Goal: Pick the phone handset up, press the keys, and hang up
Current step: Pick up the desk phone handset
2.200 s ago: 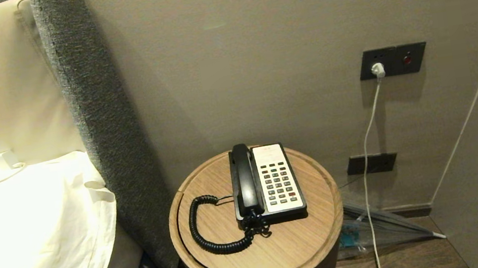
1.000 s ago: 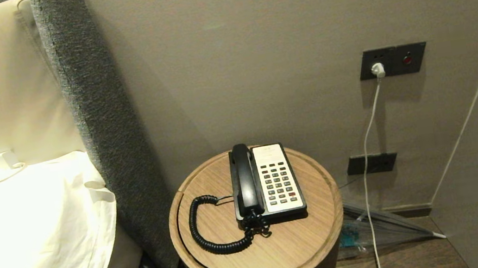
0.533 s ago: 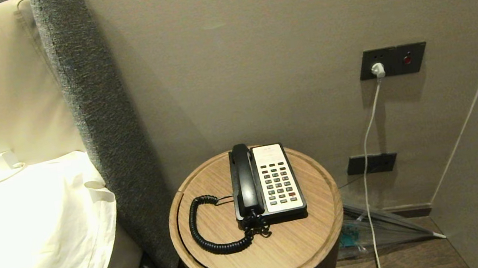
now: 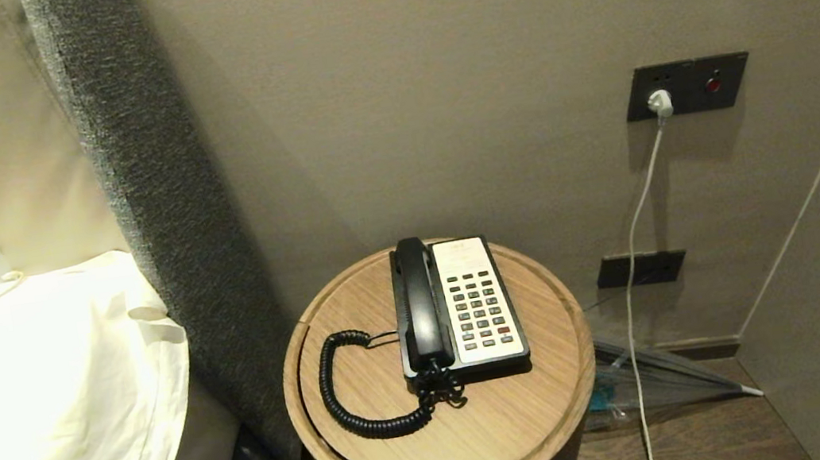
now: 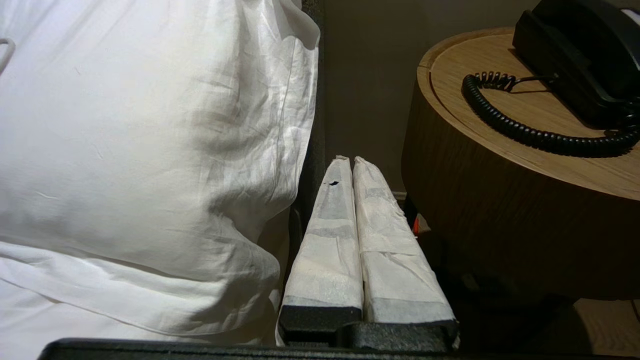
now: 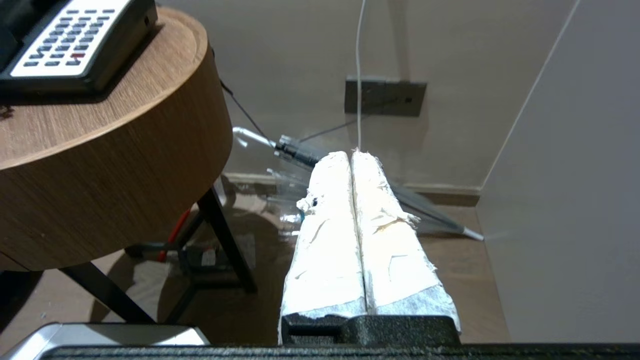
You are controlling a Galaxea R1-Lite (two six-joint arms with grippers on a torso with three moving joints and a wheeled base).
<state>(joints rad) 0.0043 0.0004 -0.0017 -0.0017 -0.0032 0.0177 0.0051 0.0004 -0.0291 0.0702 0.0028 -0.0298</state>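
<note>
We see both claws pressed fully closed, their white-wrapped fingers flat against each other, with nothing between them.

The left claw (image 5: 352, 162) hangs low, beside the counter's (image 5: 480, 220) curved wooden wall and below its top. It points into the dark gap between the counter and the pillow (image 5: 150, 150), touching neither as far as we can tell. The coiled cord (image 5: 530, 135) lies up and to the far side of this claw, on the counter top, looping round to the phone.

The right claw (image 6: 352, 155) also sits low, off the counter's other side and apart from it. Beyond its tips lie a folded clear umbrella (image 6: 300, 152) on the floor, a white cable (image 6: 359, 75) hanging down the wall, and a dark wall plate (image 6: 385, 96). The phone base (image 6: 75, 45) with its keypad is above this claw, on the counter.

In the head view neither claw shows. The handset (image 4: 420, 305) rests in its cradle on the left side of the base (image 4: 478, 301), well above and between the two claws, untouched. The keypad's (image 4: 481, 310) keys are dark on a pale face, one of them red; the marks on them and the small print at the top of the base are too small for us to read.
</note>
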